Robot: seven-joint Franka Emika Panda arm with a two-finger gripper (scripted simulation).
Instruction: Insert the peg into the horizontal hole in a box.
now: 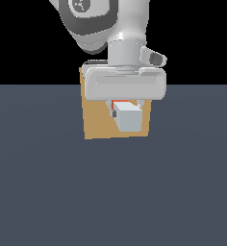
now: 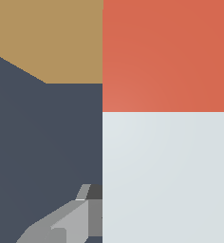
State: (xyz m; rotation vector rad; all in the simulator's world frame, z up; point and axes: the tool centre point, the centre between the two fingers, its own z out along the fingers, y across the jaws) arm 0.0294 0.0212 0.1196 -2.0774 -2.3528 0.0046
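The gripper (image 1: 126, 106) is clamping down on the peg (image 1: 129, 118), which is hanging right in front of the box (image 1: 97, 120) with its red end pointing at it. The hole itself isn't showing, since the peg is covering it.

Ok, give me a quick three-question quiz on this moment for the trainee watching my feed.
1. True or false: the peg lies loose on the floor, away from the gripper.
2. Multiple choice: in the exterior view, what stands right behind the held peg? A) a blue bin B) the tan box C) a second arm
3. Fill in: the peg end pointing toward the box is coloured ____.

Key:
1. False; the peg sits between the gripper's fingers, raised off the floor.
2. B.
3. Red; the wrist view shows the red part on the box side and the pale part nearer the camera.
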